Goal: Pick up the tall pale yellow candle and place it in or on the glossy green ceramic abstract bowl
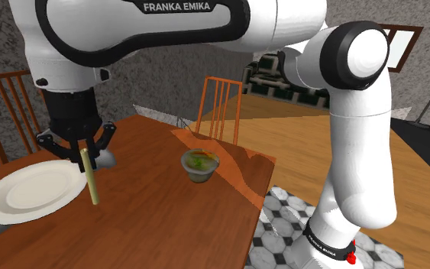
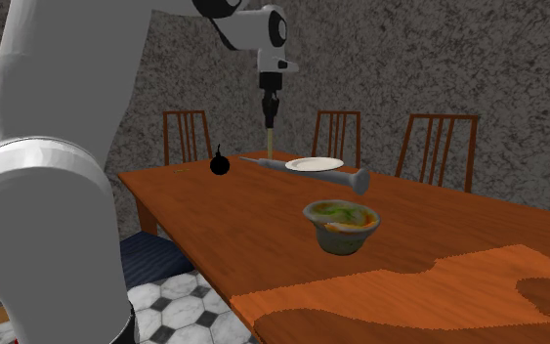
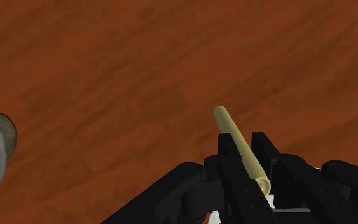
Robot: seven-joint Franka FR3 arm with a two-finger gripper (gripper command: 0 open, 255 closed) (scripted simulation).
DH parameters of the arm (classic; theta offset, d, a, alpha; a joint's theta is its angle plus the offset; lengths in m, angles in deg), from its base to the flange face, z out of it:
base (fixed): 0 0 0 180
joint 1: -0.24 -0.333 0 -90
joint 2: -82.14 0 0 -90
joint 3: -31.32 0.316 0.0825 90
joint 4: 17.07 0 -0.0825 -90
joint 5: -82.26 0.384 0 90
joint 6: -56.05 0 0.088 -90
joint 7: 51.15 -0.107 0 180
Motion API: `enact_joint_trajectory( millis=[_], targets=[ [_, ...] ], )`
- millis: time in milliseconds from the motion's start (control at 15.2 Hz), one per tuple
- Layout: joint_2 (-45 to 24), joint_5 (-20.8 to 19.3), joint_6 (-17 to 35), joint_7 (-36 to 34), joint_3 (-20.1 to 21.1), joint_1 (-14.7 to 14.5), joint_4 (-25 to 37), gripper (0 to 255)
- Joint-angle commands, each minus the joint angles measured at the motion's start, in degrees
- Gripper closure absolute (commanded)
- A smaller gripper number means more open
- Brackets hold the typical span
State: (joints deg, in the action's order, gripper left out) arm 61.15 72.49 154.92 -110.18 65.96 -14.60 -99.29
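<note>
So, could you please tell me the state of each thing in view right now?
gripper: shut on the candle.
candle: held near its top, roughly upright, seemingly clear of the table.
bowl: upright on the table, no candle in it.
plate: resting on a long grey object on the table, bare.

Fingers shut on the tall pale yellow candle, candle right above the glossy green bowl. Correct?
No. The fingers are shut on the tall pale yellow candle, but it is beside the round white plate, not above the glossy green bowl, which sits apart toward the shoulder view's right.

Flat even light, brighter patch across table (image 2: 439, 283), wrist view dimmer
</note>
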Motion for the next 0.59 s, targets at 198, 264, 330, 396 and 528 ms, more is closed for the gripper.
enact_joint_trajectory(
  millis=[198, 264, 330, 396, 528],
  targets=[
    [-0.1, 0.0, -4.0, 0.0, 0.2, -0.6, 4.1, 255],
    [-0.1, 0.0, -4.1, 0.0, 0.2, -0.6, 4.1, 255],
    [2.0, 1.1, -3.4, 1.3, 0.2, 1.1, 1.7, 255],
    [4.0, 2.2, -2.8, 2.7, 0.1, 2.7, -0.6, 255],
    [7.9, 4.4, -2.0, 5.7, -0.3, 5.6, -4.8, 255]
  ],
)
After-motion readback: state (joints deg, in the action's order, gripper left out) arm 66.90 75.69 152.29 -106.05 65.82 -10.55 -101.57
